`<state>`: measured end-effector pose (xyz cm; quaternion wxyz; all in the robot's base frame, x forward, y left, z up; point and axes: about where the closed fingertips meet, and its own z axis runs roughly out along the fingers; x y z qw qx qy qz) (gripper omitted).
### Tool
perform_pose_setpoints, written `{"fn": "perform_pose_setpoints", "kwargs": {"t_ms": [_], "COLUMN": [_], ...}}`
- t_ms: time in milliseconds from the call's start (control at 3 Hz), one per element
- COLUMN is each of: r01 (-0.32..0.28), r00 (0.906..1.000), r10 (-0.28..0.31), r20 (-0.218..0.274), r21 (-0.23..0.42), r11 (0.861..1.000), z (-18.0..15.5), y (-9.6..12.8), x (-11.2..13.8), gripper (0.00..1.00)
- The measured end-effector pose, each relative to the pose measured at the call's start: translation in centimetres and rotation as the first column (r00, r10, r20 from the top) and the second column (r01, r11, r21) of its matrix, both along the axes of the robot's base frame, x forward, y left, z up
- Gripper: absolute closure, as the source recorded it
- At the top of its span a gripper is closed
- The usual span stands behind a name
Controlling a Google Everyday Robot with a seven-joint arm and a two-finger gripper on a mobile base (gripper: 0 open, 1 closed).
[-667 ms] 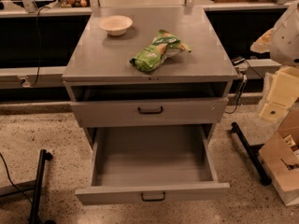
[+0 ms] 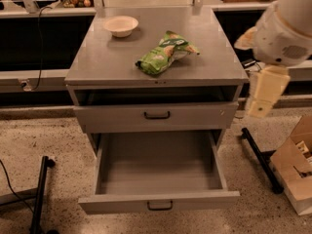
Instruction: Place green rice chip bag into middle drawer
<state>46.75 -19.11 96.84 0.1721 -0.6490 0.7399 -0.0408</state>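
Versus the earlier frame, the arm has slid left from the right edge; nothing else moved. The claw hangs pointing down off the table's right front corner, and it is fully open. The green rice chip bag lies mid-table, left of the claw and apart from it. The middle drawer stands open, lower centre.

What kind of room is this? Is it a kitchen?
Probably a robot testing lab, not a home kitchen: a plain grey drawer cabinet stands on a speckled floor, beside a cardboard box, and the robot's gripper hangs at the cabinet's right.
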Motion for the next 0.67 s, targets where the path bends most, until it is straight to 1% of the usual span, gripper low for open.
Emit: {"fn": "perform_pose_setpoints", "kwargs": {"t_ms": [333,667], "r01": [-0.233,-0.466], "r00": [0.9701,0.8728], "r10": [0.236,0.474], "r20": [0.057,0.118], "r21": [-0.059,-0.089], "r11": [0.971,0.880], "z": [-1.5,-2.5], "y": [4.6,9.8], "x": [5.7,11.6], "gripper": [0.00,0.00]}}
